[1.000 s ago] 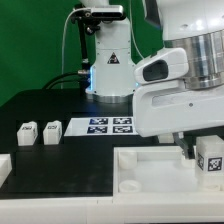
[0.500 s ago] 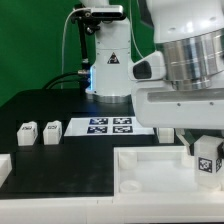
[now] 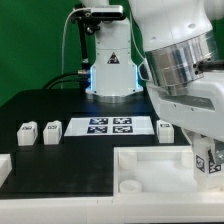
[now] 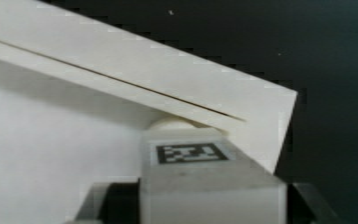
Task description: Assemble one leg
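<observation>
My gripper is shut on a leg, a white blocky post with a black-and-white tag, held at the exterior view's right over the near right corner of the large white panel. In the wrist view the leg sits between the dark fingers, the gripper closed on its sides. It stands just over the panel by the raised rim, where a round socket partly shows. Two more legs stand on the black table at the left.
The marker board lies flat at the table's middle back. Another small white part stands right of it, behind the arm. A white block sits at the left edge. A camera stand rises at the back.
The arm's wrist has tilted and turned toward the exterior view's right. The held leg has stayed over the panel's right corner, shifting only slightly.
</observation>
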